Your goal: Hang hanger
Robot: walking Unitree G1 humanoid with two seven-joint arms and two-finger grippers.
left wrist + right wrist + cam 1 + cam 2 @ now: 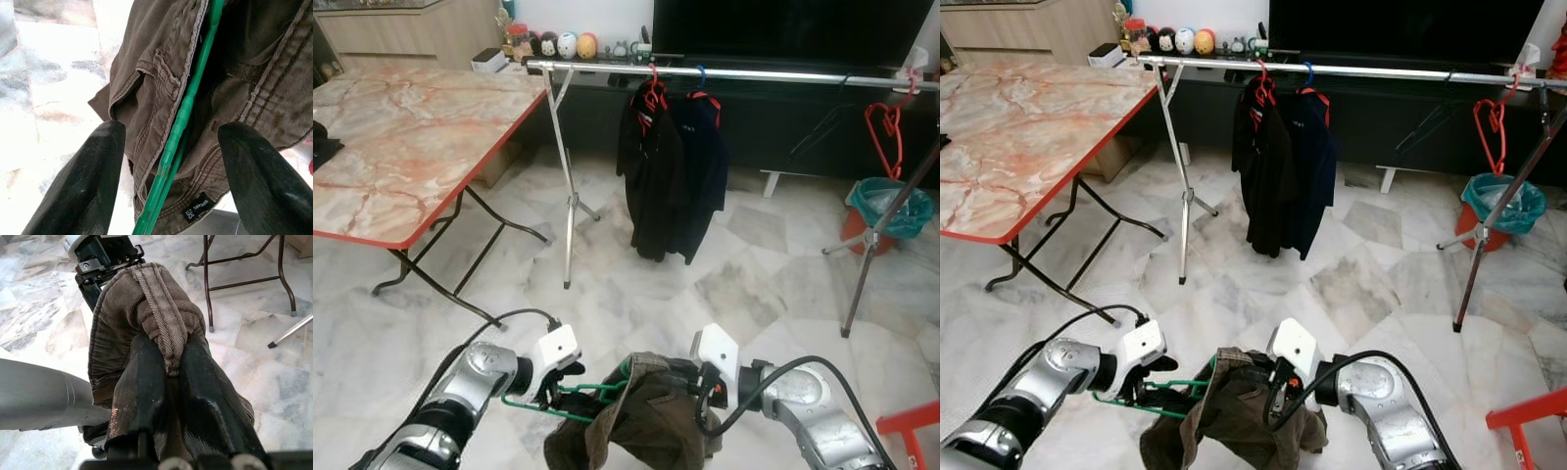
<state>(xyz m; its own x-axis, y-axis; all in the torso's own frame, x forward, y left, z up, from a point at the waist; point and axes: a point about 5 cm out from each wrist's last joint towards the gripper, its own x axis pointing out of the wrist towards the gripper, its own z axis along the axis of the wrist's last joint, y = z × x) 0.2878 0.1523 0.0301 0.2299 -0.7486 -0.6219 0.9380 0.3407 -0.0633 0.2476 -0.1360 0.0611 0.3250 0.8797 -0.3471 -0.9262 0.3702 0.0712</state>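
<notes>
Our right gripper (168, 363) is clenched on the brown cotton trousers (641, 421); left gripper (168, 161) is spread w/ the green plastic hanger (183, 127) between its fingers, per wrist views.

I see one small black label (195, 209) sewn inside the brown trousers (146, 93) waistband; its white lettering is too blurred to read.

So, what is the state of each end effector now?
Left end effector: open around the green hanger.
Right end effector: shut on the brown pants.
</notes>
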